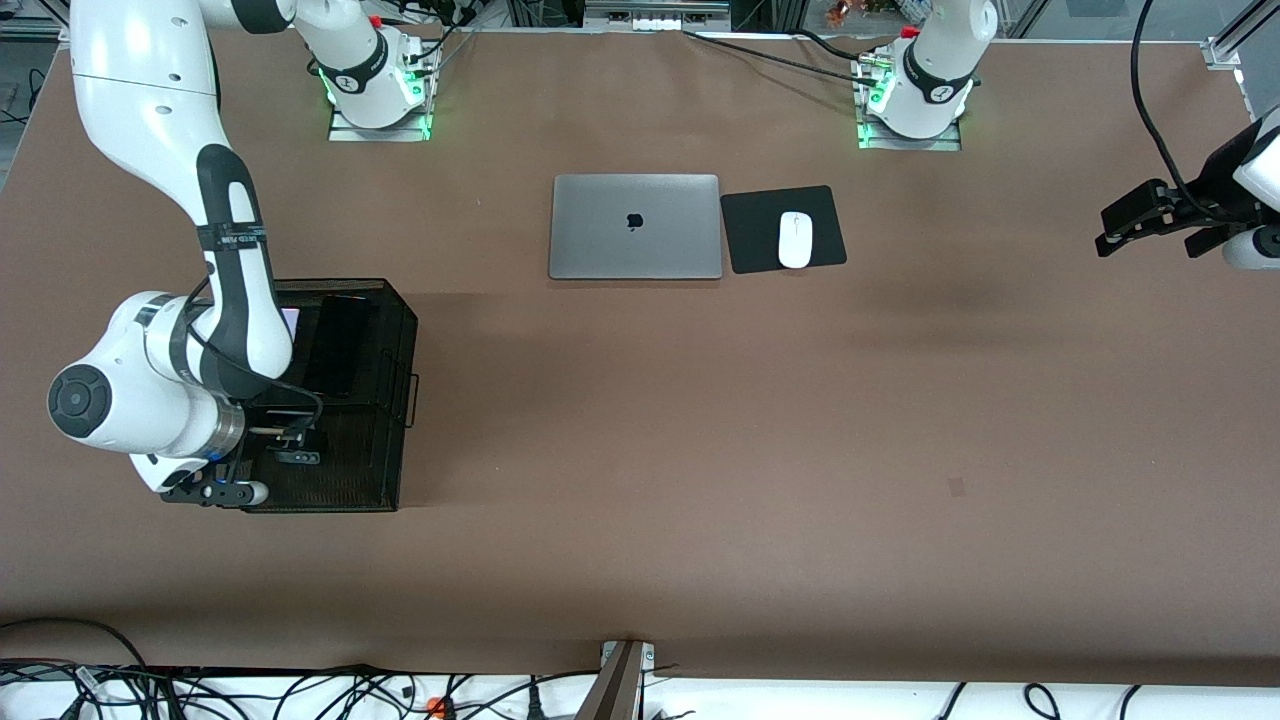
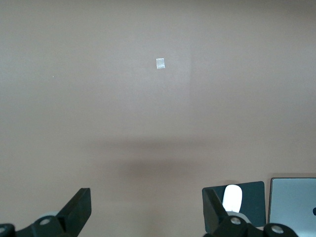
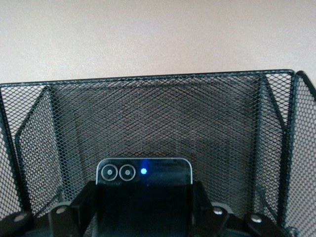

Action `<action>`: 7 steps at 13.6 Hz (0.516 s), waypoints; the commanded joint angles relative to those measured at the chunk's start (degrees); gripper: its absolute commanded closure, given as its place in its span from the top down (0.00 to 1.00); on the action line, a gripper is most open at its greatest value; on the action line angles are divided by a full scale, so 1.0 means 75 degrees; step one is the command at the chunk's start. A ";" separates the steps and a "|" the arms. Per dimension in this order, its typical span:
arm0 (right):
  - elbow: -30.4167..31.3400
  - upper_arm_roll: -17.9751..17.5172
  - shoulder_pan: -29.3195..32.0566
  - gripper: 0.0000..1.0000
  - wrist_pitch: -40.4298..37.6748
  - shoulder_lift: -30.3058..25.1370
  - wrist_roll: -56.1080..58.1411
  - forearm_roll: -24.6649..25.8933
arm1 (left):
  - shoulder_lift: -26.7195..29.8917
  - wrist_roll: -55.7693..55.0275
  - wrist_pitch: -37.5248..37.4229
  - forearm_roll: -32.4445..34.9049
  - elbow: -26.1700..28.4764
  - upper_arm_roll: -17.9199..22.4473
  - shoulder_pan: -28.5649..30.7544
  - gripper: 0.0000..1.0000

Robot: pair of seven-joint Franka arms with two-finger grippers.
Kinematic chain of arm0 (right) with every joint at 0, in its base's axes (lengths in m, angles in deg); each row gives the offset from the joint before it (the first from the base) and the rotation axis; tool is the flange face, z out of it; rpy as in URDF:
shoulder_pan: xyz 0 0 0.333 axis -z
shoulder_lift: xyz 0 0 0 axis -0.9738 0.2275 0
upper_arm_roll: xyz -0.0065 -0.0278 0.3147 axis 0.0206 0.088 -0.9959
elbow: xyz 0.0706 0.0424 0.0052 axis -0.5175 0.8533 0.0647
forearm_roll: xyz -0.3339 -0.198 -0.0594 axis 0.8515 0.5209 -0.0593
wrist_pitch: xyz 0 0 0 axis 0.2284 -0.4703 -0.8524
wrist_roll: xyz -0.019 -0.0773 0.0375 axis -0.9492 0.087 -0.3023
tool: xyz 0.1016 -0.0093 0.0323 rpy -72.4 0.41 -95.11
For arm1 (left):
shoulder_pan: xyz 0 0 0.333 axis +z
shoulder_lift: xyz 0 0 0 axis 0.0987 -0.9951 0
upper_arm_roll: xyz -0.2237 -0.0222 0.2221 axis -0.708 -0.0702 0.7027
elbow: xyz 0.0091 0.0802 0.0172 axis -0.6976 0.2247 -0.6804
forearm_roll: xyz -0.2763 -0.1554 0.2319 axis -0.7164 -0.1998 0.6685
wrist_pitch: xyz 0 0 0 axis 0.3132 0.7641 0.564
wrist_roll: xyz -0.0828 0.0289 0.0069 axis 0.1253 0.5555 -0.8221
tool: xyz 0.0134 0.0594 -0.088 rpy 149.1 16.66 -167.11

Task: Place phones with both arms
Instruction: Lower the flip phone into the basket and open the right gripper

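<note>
Basket point(image 1: 385, 400) holds a black phone point(image 3: 143, 173), with the right gripper point(image 1: 293, 450) down around it; I can't tell if it's gripping. Left gripper point(image 1: 1150, 215) hangs wide open, empty, over the table point(image 1: 700, 450).

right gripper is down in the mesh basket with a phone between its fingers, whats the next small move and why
Probably finish opening the right gripper and lift it straight up. The small black phone already sits low inside the black mesh basket, between the fingers, so letting go there should leave it with the other phones. The left gripper waits open over bare table at its own end.
</note>
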 commanded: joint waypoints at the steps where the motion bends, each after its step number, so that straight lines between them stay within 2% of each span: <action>1: 0.0023 -0.0097 0.0080 0.94 -0.0093 -0.0148 -0.0069 -0.0199 | -0.0008 0.0029 -0.0138 -0.0176 -0.0143 0.0012 -0.0001 1.00; 2: 0.0011 -0.0097 0.0080 0.97 -0.0140 -0.0171 -0.0104 -0.0223 | -0.0008 0.0029 -0.0149 -0.0176 -0.0143 0.0012 -0.0001 1.00; 4: -0.0012 -0.0050 0.0068 0.99 -0.0548 -0.0277 -0.0116 -0.0223 | -0.0008 0.0041 -0.0138 -0.0176 -0.0143 0.0012 -0.0001 1.00; 6: -0.0874 0.0043 0.0138 0.99 -0.1867 -0.0336 -0.0139 -0.0211 | -0.0008 0.0041 -0.0138 -0.0176 -0.0143 0.0012 -0.0001 1.00; 7: -0.1263 0.0288 0.0138 0.99 -0.2815 -0.0394 -0.0232 -0.0223 | -0.0008 0.0041 -0.0138 -0.0176 -0.0143 0.0012 -0.0001 1.00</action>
